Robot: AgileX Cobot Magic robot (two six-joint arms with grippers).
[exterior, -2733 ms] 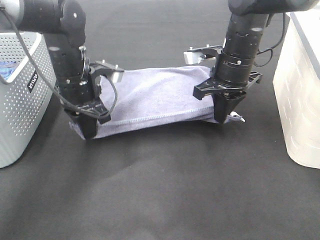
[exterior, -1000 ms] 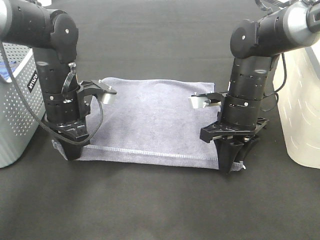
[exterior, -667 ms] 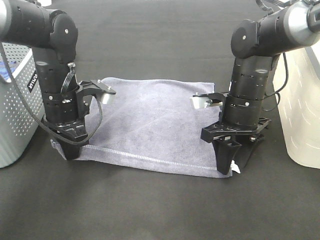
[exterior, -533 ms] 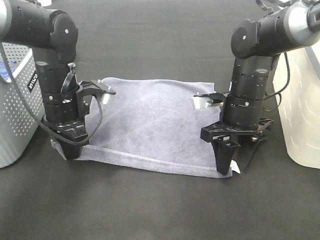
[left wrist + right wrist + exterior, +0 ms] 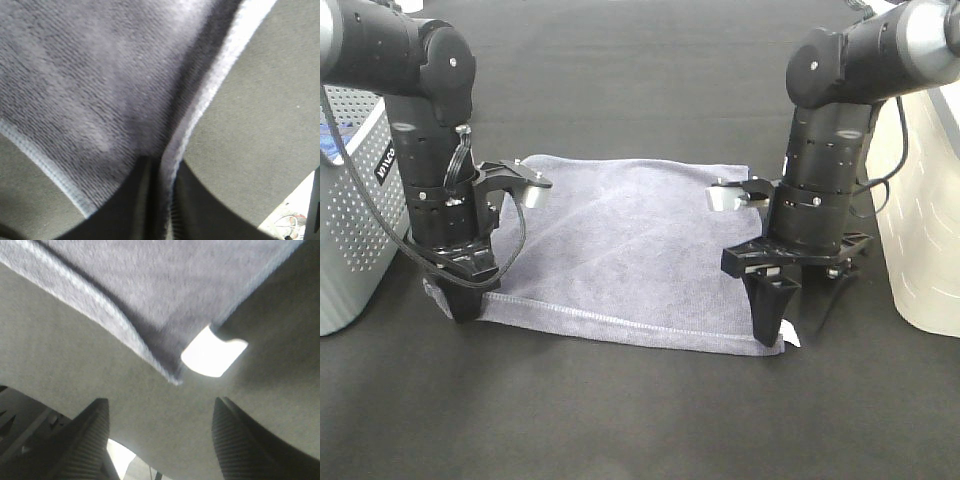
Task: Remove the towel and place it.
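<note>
The grey-lavender towel [image 5: 630, 240] lies spread flat on the black table between my two arms. My left gripper [image 5: 465, 300] is shut on its near left corner, above the table; the left wrist view shows the fingers [image 5: 135, 200] pinching a fold of the towel [image 5: 90, 75]. My right gripper [image 5: 802, 305] is open just above the near right corner, holding nothing. In the right wrist view the towel corner [image 5: 165, 285] with its white tag [image 5: 212, 352] lies free on the table between the spread fingers [image 5: 87, 435]. The tag also shows in the exterior view [image 5: 790, 338].
A grey perforated basket [image 5: 350, 200] stands at the left edge, close to my left arm. A white perforated basket [image 5: 920, 200] stands at the right edge, close to my right arm. Black table surface [image 5: 640, 420] lies in front of the towel.
Both grippers pulled the towel forward and spread it flat. The right gripper then opened and let go of the near right corner. The left gripper stays shut on its corner.
</note>
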